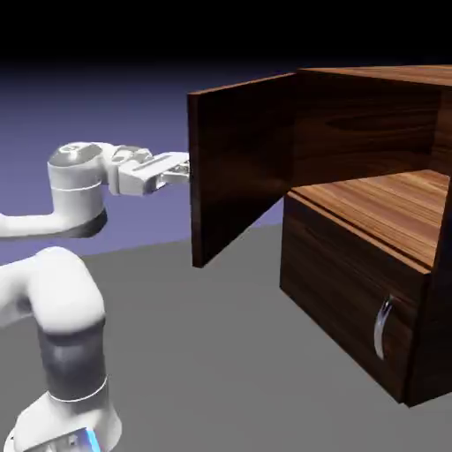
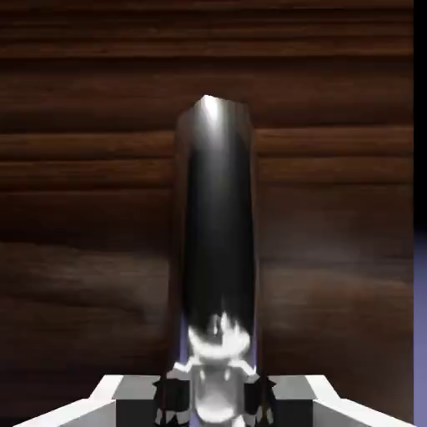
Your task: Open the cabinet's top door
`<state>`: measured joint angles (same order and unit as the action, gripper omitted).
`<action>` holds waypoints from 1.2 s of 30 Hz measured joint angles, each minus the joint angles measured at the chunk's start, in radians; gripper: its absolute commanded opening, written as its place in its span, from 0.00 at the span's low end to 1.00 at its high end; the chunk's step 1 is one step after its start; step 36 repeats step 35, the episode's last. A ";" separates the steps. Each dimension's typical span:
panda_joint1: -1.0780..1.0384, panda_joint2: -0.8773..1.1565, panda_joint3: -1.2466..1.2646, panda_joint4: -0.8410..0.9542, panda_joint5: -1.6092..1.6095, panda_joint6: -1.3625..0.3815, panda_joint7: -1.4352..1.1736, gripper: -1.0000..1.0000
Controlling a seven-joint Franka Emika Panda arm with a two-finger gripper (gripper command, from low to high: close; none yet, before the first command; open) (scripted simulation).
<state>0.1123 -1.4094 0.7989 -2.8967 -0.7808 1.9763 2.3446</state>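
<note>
Top door [image 1: 238, 163] — swung wide open, at twelve o'clock in the exterior view, hinged edge toward two o'clock against the cabinet [image 1: 344, 300]. Claw [image 2: 215, 400] closed on the door's curved silver handle [image 2: 218, 250] — a fingertip on either side. Lower panel [image 1: 340, 305], at four o'clock, shut; its handle [image 1: 382, 327] upright.

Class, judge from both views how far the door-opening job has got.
Done: the top door stands swung wide, showing the cabinet's lighter inside. In hand: the tool is closed on its handle. Left: perhaps only letting go.
</note>
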 measured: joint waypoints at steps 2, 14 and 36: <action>-0.012 0.025 0.071 0.058 0.063 -0.087 -0.001 0.00; -0.276 0.126 0.388 0.490 0.303 -0.519 -0.018 0.00; -0.849 0.091 0.627 1.251 0.423 -1.061 -0.140 0.00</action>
